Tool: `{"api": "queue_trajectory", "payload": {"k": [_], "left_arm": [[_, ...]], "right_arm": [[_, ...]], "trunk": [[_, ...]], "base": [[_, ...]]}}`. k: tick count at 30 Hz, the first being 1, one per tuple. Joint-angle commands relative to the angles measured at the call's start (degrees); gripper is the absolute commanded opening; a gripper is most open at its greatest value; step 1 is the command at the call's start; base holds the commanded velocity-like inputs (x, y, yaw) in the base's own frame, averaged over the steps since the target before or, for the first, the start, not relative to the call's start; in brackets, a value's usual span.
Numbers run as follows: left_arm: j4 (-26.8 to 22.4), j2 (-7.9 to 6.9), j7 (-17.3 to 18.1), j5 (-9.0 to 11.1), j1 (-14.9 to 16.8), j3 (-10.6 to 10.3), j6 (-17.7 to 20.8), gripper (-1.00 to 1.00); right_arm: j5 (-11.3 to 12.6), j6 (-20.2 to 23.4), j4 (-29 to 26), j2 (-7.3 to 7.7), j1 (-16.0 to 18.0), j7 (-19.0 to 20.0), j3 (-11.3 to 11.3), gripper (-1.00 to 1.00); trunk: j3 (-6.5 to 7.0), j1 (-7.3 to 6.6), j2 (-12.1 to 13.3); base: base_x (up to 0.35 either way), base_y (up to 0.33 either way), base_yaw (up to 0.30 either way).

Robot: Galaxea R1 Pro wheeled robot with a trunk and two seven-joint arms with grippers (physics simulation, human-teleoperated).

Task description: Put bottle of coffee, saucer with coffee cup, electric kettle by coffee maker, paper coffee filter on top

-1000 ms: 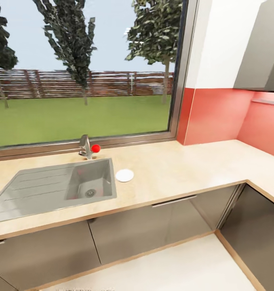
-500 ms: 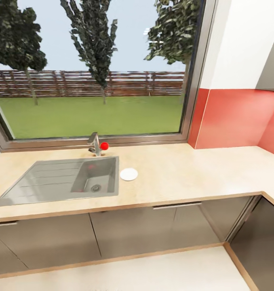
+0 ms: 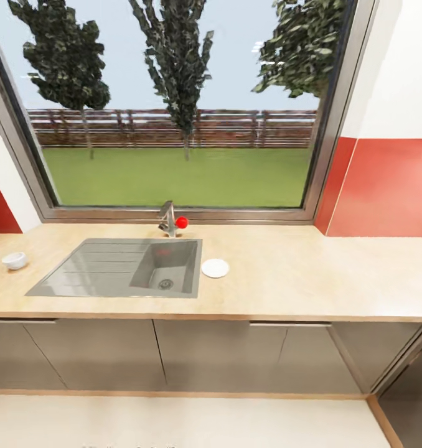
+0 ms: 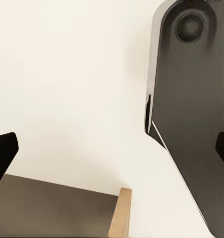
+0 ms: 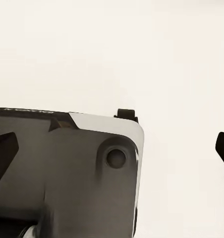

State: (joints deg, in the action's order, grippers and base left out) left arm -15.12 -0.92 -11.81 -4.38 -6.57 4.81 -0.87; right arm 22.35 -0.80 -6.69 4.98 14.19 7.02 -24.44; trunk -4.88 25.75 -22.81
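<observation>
I face the kitchen countertop (image 3: pixel 286 280) squarely, with the big window (image 3: pixel 180 112) behind it. The saucer (image 3: pixel 215 268) lies flat on the counter just right of the sink (image 3: pixel 130 269), apart from it. At the far left of the counter stands a small white coffee cup (image 3: pixel 15 260), upright, well apart from the saucer. The faucet (image 3: pixel 168 219) with its red knob rises behind the sink basin.

My arms hang low. Along my left gripper (image 4: pixel 112 151) I look down at pale floor (image 4: pixel 67 74), my own dark base (image 4: pixel 191 114) and a strip of cabinet with a wooden edge (image 4: pixel 119 213). Its two fingertips (image 4: pixel 3 151) sit at opposite edges of that picture, spread wide with nothing between them.

My right gripper (image 5: pixel 112 148) likewise points downward over the floor and the corner of my base (image 5: pixel 67 168). Its fingertips (image 5: pixel 4 148) also stand far apart, holding nothing.
</observation>
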Motion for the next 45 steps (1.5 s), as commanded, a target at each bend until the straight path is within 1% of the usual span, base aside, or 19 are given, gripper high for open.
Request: {"api": "queue_trajectory", "payload": {"k": [1,9,32,45], "left_arm": [[-0.1,0.06,0.0,-0.5,0.0,0.5,-0.1,1.00],[-0.1,0.21,0.2,-0.5,0.0,0.5,0.0,1.00],[0.0,0.17,0.1,-0.5,0.0,0.5,0.0,1.00],[0.0,0.07,0.1,-0.5,0.0,0.5,-0.1,1.00]], "right_arm": [[0.6,-0.1,0.0,0.03,0.0,0.2,-0.4,1.00],[0.6,-0.1,0.0,0.03,0.0,0.2,-0.4,1.00],[0.6,-0.2,0.1,0.44,0.0,0.2,-0.4,1.00],[0.6,-0.2,0.0,0.31,0.0,0.2,-0.5,1.00]], "trunk": [[-0.11,0.03,-0.1],[-0.11,0.03,-0.1],[-0.11,0.03,-0.1],[-0.11,0.03,-0.1]], "base": [[0.000,-0.003,0.214],[0.000,-0.062,0.065],[-0.005,-0.257,0.001],[-0.011,-0.032,0.000]]}}
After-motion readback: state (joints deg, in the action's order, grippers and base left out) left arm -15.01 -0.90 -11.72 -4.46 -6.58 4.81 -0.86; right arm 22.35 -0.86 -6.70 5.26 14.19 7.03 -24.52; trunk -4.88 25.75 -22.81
